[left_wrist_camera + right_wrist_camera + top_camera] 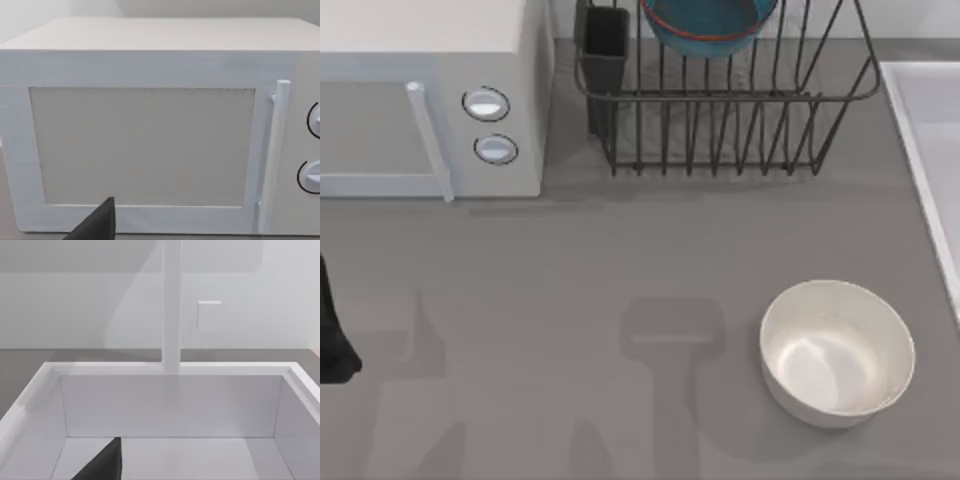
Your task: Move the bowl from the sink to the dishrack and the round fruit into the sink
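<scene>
Bowl (708,28) sits in the dishrack (740,110). My right claw (102,462) hangs over the sink (165,371); whether it is open or gripping, I cannot tell. Fruit unseen. Recommendation: release low, near the basin's middle. Left arm faces the microwave (150,135), parked.

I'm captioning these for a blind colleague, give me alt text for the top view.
A teal-blue bowl sits in the dark wire dishrack at the table's back. A white microwave stands left of it, a white bowl lies front right, and the sink edges the right side.
</scene>
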`<state>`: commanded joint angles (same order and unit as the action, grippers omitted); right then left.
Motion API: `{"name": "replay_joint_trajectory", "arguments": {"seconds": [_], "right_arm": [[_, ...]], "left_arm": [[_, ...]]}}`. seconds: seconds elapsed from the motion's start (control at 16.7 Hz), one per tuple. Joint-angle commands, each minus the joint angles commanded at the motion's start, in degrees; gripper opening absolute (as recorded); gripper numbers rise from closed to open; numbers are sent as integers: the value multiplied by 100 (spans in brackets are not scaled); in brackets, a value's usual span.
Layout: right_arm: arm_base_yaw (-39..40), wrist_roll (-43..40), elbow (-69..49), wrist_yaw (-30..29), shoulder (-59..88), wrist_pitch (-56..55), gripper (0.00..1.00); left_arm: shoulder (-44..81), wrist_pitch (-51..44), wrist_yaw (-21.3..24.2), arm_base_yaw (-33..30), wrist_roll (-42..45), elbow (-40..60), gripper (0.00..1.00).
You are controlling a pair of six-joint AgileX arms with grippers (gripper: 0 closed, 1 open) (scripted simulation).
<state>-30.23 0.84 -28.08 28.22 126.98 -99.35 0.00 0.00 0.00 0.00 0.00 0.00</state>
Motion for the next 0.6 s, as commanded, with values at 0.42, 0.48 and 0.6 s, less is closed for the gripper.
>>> {"name": "replay_joint_trajectory", "arguments": {"seconds": [0.42, 0.48, 0.6], "right_arm": [[304, -9, 297, -323, -1252, 993, 100], [407, -11, 392, -416, -1669, 1324, 100], [649, -17, 611, -625, -2679, 2112, 100]], "left_arm": [[0, 0, 0, 0, 0, 0, 100], [0, 0, 0, 0, 0, 0, 100], [0, 0, 0, 0, 0, 0, 100]]}}
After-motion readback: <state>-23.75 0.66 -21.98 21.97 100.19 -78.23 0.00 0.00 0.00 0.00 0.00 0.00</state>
